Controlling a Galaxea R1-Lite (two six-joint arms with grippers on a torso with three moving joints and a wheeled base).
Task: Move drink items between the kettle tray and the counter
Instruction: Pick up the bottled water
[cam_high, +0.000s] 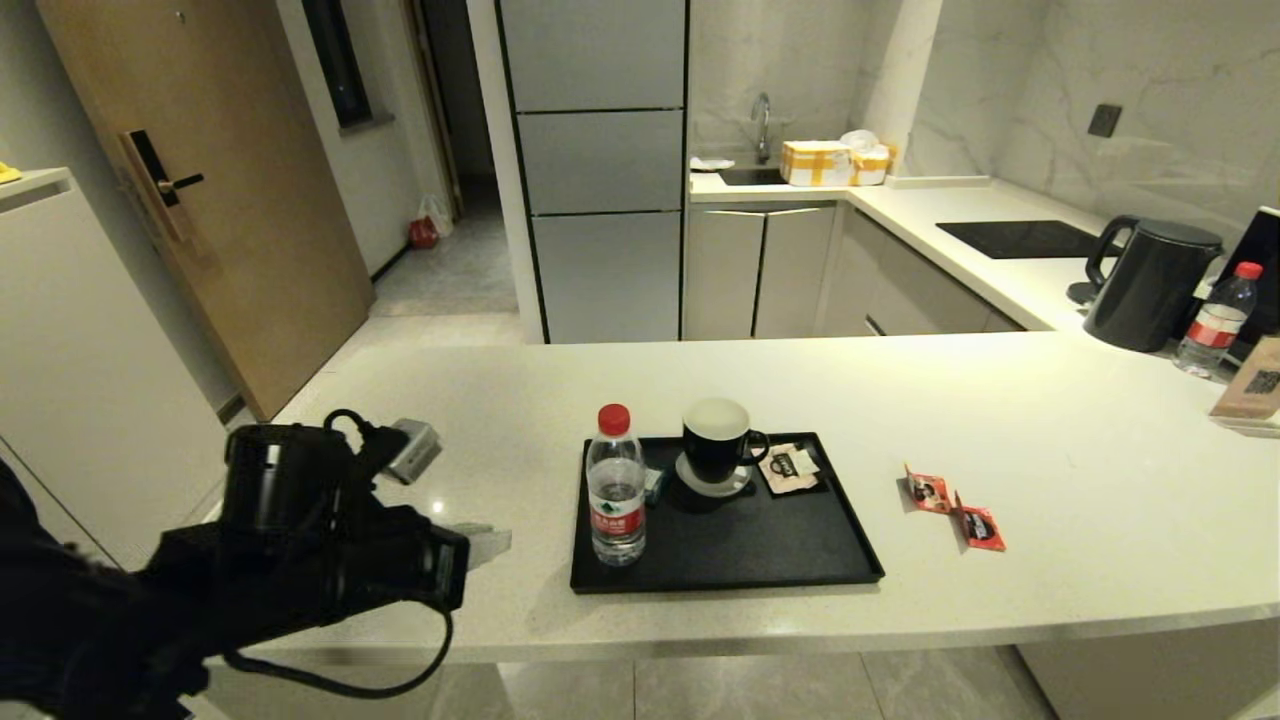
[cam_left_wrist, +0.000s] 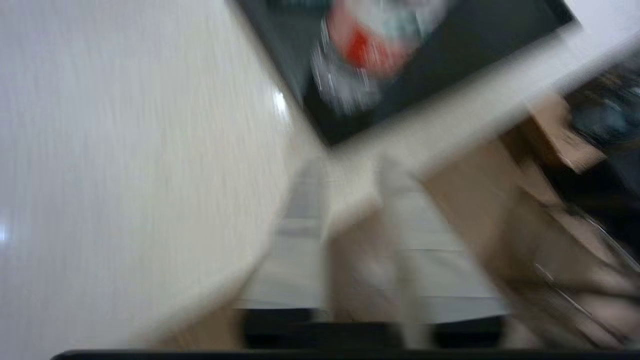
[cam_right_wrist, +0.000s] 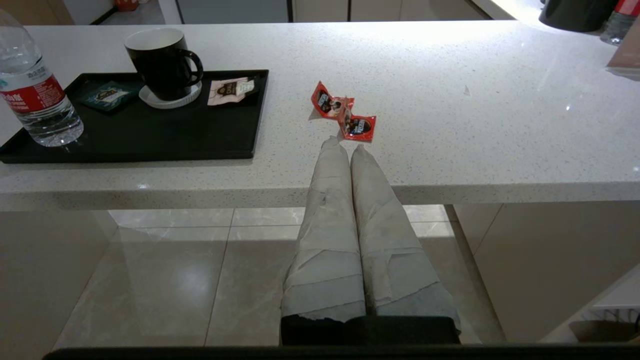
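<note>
The clear water bottle (cam_high: 616, 490) with red cap and label stands upright in the front left corner of the black kettle tray (cam_high: 760, 545); the right wrist view shows the bottle (cam_right_wrist: 37, 95) on the tray (cam_right_wrist: 150, 135) too. Two shiny red sachets (cam_high: 930, 492) (cam_high: 980, 527) lie on the off-white counter (cam_high: 1050, 450), right of the tray, seen as the sachets (cam_right_wrist: 344, 112) just beyond my right gripper (cam_right_wrist: 345, 145). That gripper is shut and empty, hanging in front of the counter's edge. My left gripper (cam_high: 490, 543) hovers over the counter's front left, a short way left of the bottle (cam_left_wrist: 360, 50), pointing at it.
On the tray also sit a black mug (cam_high: 716, 445) on a white coaster, a pale pink packet (cam_high: 790, 468) and a teal packet (cam_right_wrist: 107, 95). A black kettle (cam_high: 1150, 285) and a second bottle (cam_high: 1215, 320) stand at the far right.
</note>
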